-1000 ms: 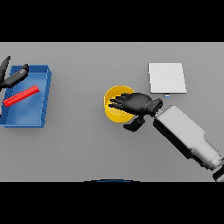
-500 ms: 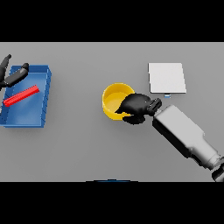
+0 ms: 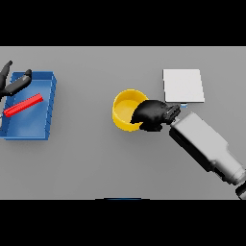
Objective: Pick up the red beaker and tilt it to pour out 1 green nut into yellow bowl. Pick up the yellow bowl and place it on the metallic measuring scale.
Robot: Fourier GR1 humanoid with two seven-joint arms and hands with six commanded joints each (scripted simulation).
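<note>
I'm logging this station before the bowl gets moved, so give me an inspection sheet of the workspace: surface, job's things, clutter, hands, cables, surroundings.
Surface: grey table, flat, no spills seen.
Job's things: yellow bowl near the middle, standing upright; its contents cannot be made out. Metallic measuring scale lies flat to the bowl's upper right, nothing on it. Red beaker lies on its side in the blue tray at the left.
Clutter: nothing seen.
Hands: right hand curled over the bowl's right rim. Left hand at the tray's far left corner, fingers relaxed, holding nothing.
Cables: nothing seen.
Surroundings: nothing seen beyond the table.
</note>
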